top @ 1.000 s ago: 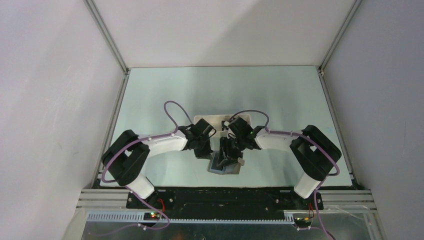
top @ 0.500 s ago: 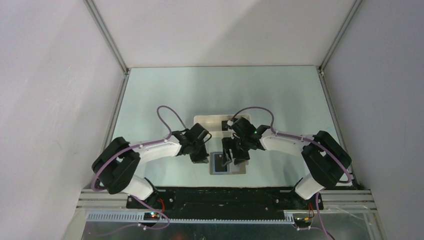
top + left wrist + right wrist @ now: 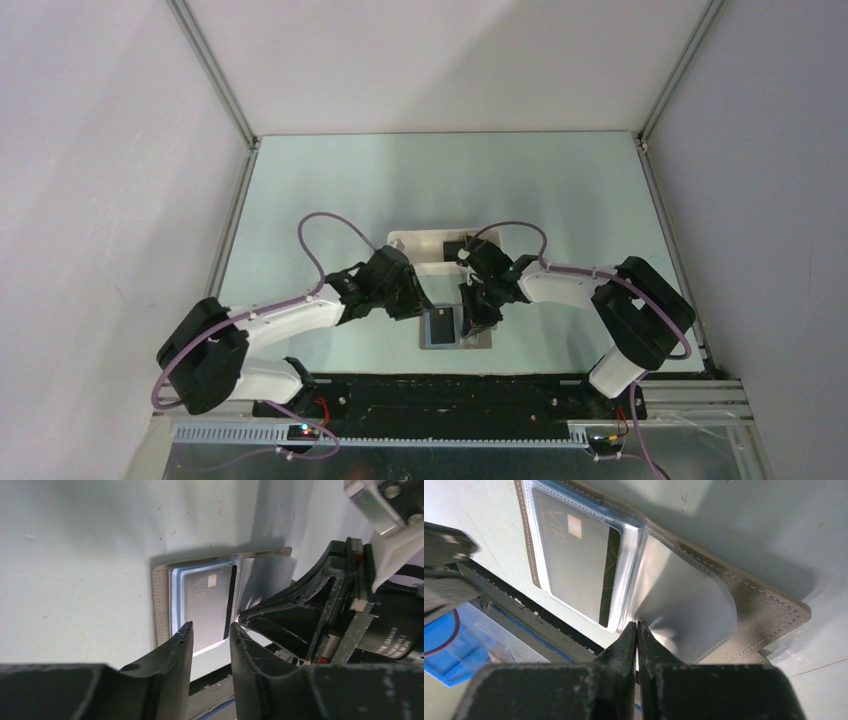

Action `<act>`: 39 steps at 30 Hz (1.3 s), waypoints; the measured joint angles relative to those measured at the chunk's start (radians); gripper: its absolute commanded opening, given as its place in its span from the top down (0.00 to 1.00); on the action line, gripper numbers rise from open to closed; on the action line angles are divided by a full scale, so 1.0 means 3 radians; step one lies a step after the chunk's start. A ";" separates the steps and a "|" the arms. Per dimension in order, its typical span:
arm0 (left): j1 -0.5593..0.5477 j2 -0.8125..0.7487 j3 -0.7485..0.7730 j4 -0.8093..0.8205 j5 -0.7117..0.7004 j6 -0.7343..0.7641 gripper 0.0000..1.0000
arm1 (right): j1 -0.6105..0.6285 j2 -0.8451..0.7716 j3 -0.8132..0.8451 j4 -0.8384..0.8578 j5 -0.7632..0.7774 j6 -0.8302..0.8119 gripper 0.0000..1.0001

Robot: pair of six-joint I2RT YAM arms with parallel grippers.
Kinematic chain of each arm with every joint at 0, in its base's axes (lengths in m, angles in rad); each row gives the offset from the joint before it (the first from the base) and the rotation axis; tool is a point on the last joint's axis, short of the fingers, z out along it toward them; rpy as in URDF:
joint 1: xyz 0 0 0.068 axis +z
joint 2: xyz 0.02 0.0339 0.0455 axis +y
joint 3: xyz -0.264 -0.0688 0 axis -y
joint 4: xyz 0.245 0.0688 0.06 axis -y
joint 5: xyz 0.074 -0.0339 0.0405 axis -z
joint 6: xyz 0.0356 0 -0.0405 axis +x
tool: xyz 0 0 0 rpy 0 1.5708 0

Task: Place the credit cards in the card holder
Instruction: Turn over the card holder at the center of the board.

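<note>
Open card holder (image 3: 769,615) between hands.
Right hand (image 3: 637,630) pinches its clear sleeve (image 3: 684,600); left hand (image 3: 212,626) spread near its card (image 3: 207,605).

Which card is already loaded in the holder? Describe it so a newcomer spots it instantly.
Midway along the near edge of the table, the grey-brown card holder lies open. In its left clear pocket sits a dark grey card marked VIP with a small gold chip; the sleeve beside it, pinched by the right pincer, is empty.

Soft, even light; faint shadows; glare on the card holder (image 3: 684,585); foreground blurred.
</note>
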 measured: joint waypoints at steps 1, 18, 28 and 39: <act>-0.0001 0.0028 -0.0057 0.0112 0.0058 -0.0019 0.67 | -0.0001 0.0008 -0.0004 0.0018 -0.0001 0.0000 1.00; -0.0037 0.0515 -0.0314 0.0823 0.0336 -0.0183 0.66 | -0.0052 0.0052 -0.0074 0.0196 -0.0168 0.0001 1.00; -0.0111 0.0559 -0.0181 0.0764 0.0338 -0.0161 0.72 | -0.0071 0.0090 -0.0074 0.0242 -0.0258 -0.0013 1.00; -0.0186 0.0361 0.0011 0.0697 0.0451 -0.0132 0.76 | -0.0080 0.0130 -0.0074 0.0282 -0.0348 -0.0005 1.00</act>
